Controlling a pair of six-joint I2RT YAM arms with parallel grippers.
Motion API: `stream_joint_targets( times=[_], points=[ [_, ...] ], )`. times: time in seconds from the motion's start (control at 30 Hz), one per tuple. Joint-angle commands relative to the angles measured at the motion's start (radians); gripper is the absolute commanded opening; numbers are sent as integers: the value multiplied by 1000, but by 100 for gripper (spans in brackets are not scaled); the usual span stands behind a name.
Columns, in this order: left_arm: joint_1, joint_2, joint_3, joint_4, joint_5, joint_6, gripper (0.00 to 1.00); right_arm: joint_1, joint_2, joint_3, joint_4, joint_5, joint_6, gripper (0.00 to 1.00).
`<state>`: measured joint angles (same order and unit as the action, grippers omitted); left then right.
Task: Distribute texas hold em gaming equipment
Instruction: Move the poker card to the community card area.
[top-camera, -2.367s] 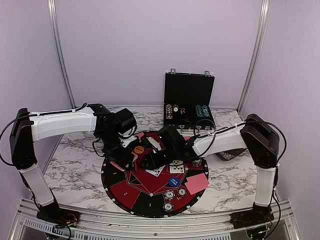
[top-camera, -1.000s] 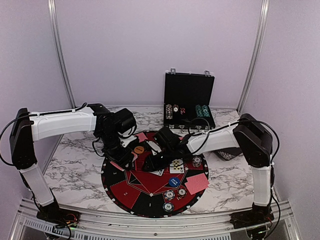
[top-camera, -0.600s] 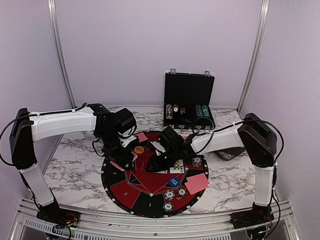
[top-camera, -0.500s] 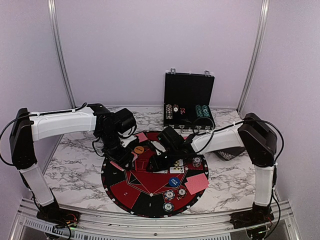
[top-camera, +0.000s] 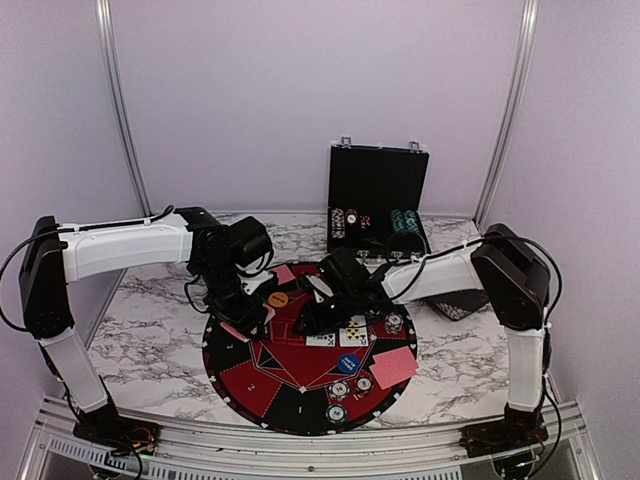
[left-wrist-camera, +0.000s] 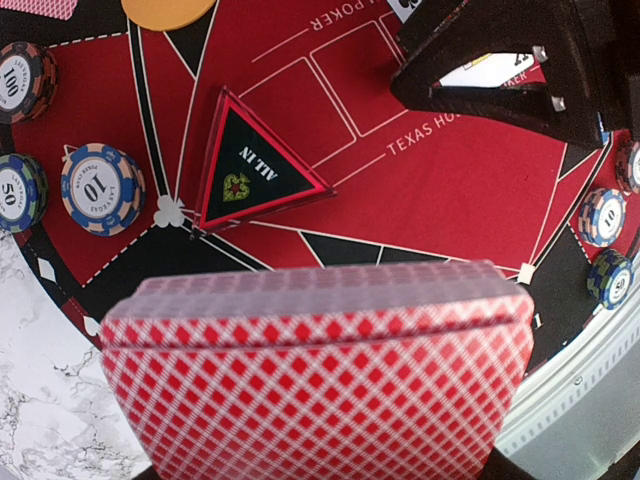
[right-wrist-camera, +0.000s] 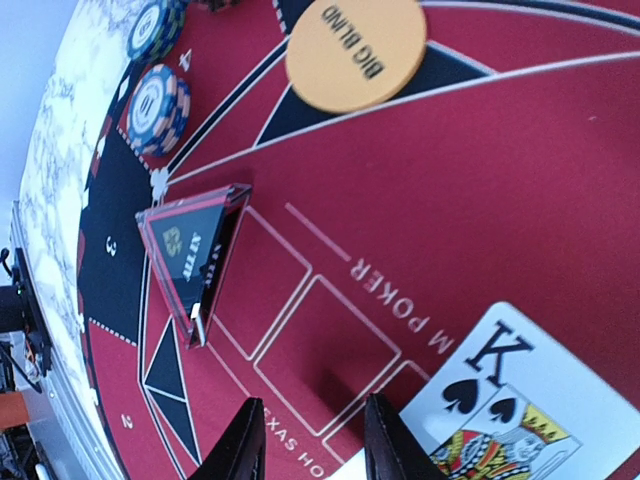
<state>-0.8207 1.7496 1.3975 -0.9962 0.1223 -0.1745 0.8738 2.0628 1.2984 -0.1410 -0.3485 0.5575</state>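
Note:
My left gripper (top-camera: 243, 318) is shut on a deck of red-backed playing cards (left-wrist-camera: 315, 370), held over the left rim of the round red-and-black mat (top-camera: 296, 378). My right gripper (right-wrist-camera: 310, 440) stands open just above the mat's middle, with only bare felt between its fingers. A face-up king of spades (right-wrist-camera: 500, 400) lies on the mat right beside it. Two face-up cards (top-camera: 338, 337) show side by side in the top view. Striped chips (left-wrist-camera: 100, 188) sit at the mat's left rim, and more chips (top-camera: 342, 390) at its near rim. An orange "big blind" disc (right-wrist-camera: 356, 52) and a blue disc (top-camera: 347, 363) lie on the mat.
A triangular "all in" marker (left-wrist-camera: 252, 168) lies left of the mat's centre. A red-backed card (top-camera: 393, 367) rests at the mat's right rim. An open black case (top-camera: 378, 195) holding chip rows stands behind the mat, and a dark patterned dish (top-camera: 458, 306) lies under the right arm.
My right gripper has shifted a little back and to the right over the mat, leaving the second face-up card in plain sight. The left arm and its deck have not moved.

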Motion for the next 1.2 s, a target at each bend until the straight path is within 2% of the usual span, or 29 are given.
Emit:
stream_joint_targets(
  times=[0.0, 0.6, 1.17],
  points=[
    [6, -28, 12, -1, 5, 10, 49, -17, 13, 0, 23, 5, 26, 33],
    [7, -27, 13, 1, 6, 9, 49, -43, -60, -88, 30, 11, 26, 33],
    [6, -26, 18, -1, 4, 10, 49, -45, -108, -32, 35, -35, 19, 34]
  ],
)
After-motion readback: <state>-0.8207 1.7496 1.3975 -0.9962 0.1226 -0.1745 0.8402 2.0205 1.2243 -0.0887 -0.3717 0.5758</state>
